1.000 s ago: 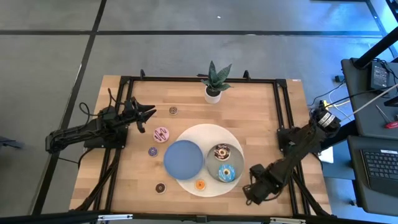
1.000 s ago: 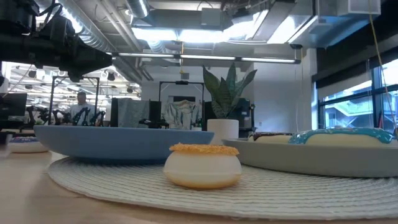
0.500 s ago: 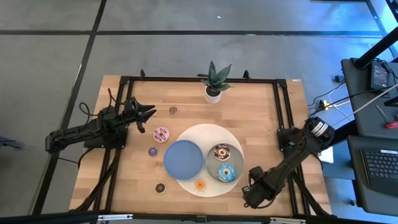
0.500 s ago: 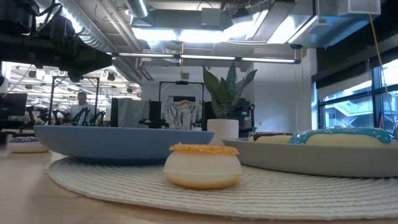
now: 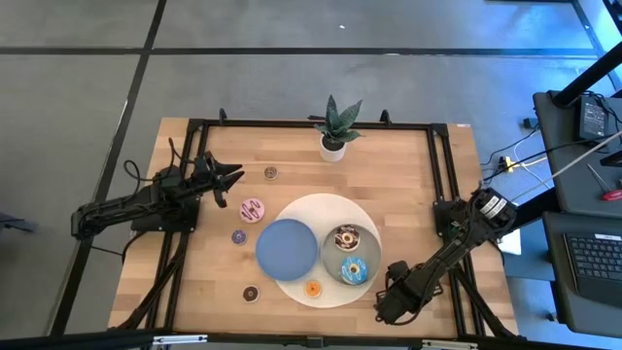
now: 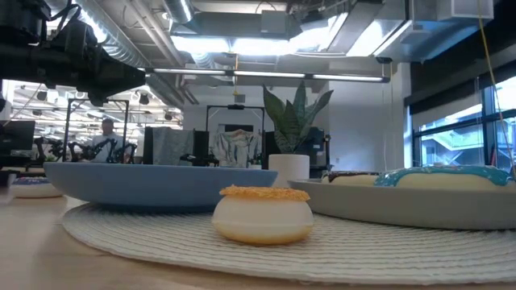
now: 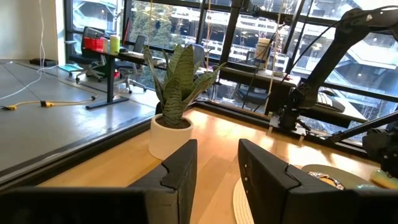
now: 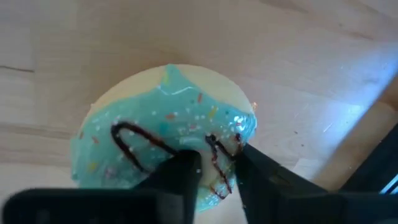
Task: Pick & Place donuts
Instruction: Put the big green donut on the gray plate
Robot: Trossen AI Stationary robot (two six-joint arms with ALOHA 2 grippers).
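Note:
My right gripper is low over the table's near right corner. In its wrist view the fingers stand a narrow gap apart over a green-iced donut that lies flat on the wood. My left gripper waits open above the table's left side, beside the pink donut. Brown and blue donuts lie on the grey plate. An orange mini sits on the white mat. Purple and two brown minis lie on the wood. My right gripper points down at the green donut's iced top, which shows in the gap between the fingers. The fingers themselves hide their tips, so I cannot tell whether they touch the donut. The donut lies flat on the table.
A blue plate without donuts sits on the round white mat next to the grey plate. A potted plant stands at the far edge. Black frame rails run along the table's left and right sides. Bare wood lies far right.
My right arm has stretched out and carried its gripper a little toward the table's near edge and left, lower over the corner. The left arm and the donuts in view have kept still.

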